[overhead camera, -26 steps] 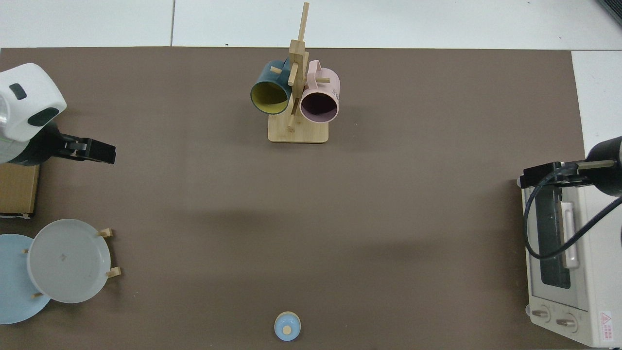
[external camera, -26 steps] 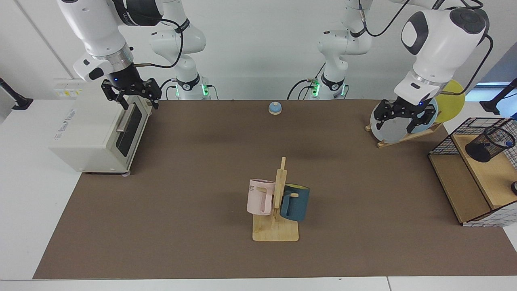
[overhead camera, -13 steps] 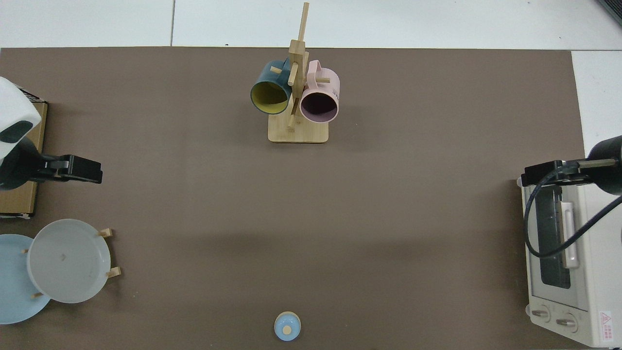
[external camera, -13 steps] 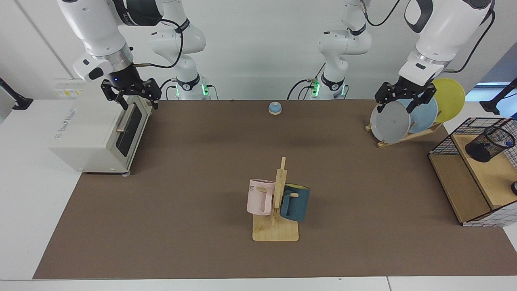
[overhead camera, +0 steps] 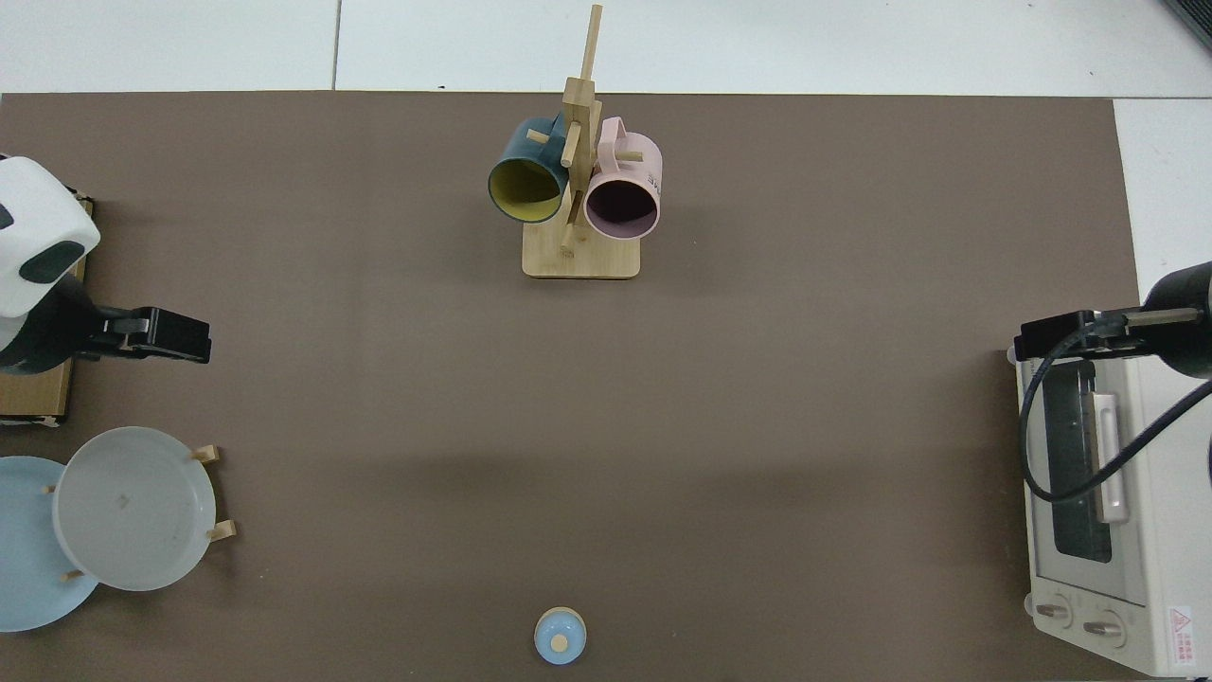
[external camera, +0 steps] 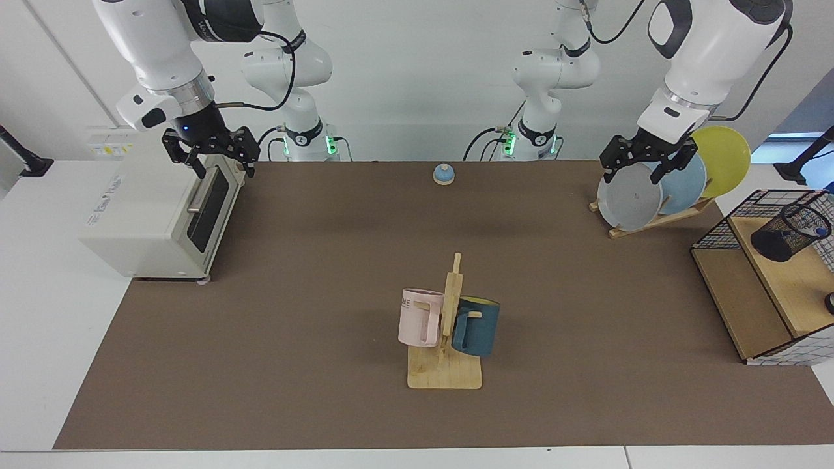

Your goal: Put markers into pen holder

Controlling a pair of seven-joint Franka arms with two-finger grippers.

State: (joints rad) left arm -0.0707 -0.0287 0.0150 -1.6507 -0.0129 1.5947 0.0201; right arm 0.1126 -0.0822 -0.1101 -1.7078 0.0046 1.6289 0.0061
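The pen holder (external camera: 784, 232), a black mesh cup, stands on a wooden shelf at the far right of the facing view. A small blue marker tip (external camera: 822, 230) shows at its rim; the rest of the marker is hidden. My left gripper (external camera: 631, 174) hangs open and empty above the plate rack, well to the left of the holder. In the top view the left gripper (overhead camera: 175, 335) is at the left edge, and the holder is out of view. My right gripper (external camera: 225, 169) waits open over the toaster oven's front, and shows again as the right gripper (overhead camera: 1046, 335).
A black wire basket (external camera: 723, 225) frames the wooden shelf (external camera: 743, 299). Grey, blue and yellow plates lean in a rack (external camera: 651, 218). A mug tree (external camera: 446, 339) with pink and teal mugs stands mid-table. A toaster oven (external camera: 156, 215) and a small blue bell (external camera: 444, 173) are also there.
My left gripper has risen from in front of the plates to above them and drifted slightly away from the shelf. The right arm has not moved.
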